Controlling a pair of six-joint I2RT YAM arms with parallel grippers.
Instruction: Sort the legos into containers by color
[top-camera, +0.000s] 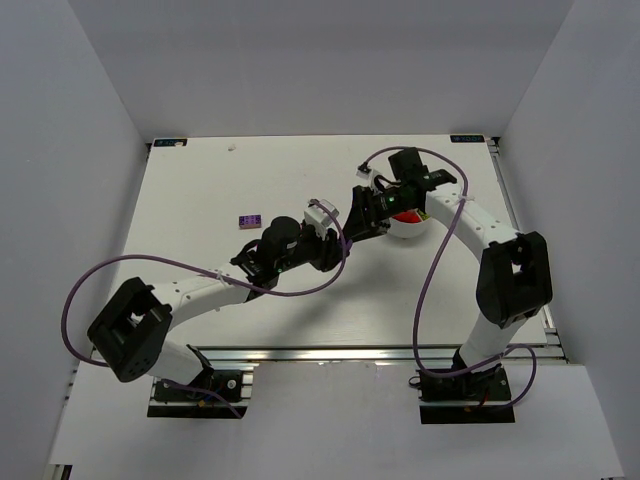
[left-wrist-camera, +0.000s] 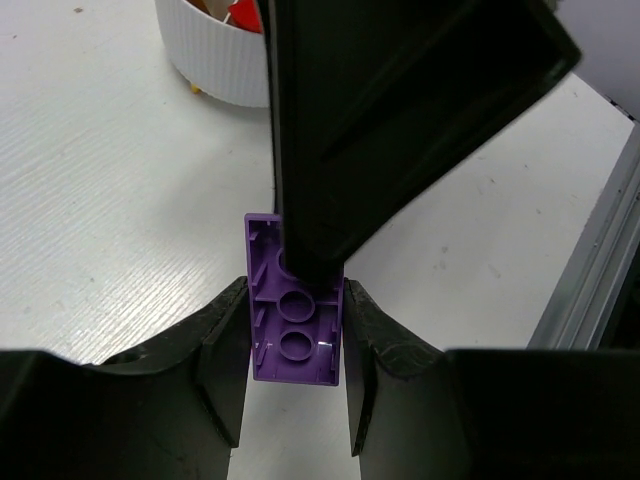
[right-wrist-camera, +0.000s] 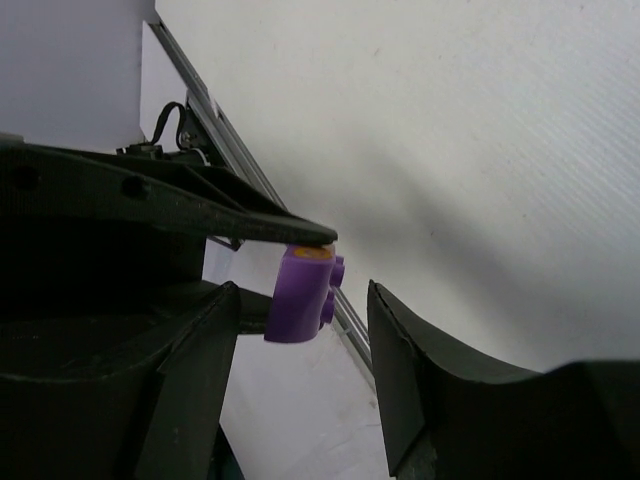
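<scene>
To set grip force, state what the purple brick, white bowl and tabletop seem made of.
Purple brick: moulded hard plastic, glossy; highlights on its hollow underside tubes. White bowl: ribbed wall, matte; plastic or ceramic, cannot tell. Tabletop: white, matte, fine grain-like texture; likely laminate or painted board.

I counted two purple legos: one raised purple lego (left-wrist-camera: 292, 330) and one flat purple lego (top-camera: 248, 219) on the table (top-camera: 300, 180). I saw one white bowl (top-camera: 408, 233), one red lego (top-camera: 405, 215) inside it, and two arms: left arm (top-camera: 200, 295), right arm (top-camera: 480, 225).
</scene>
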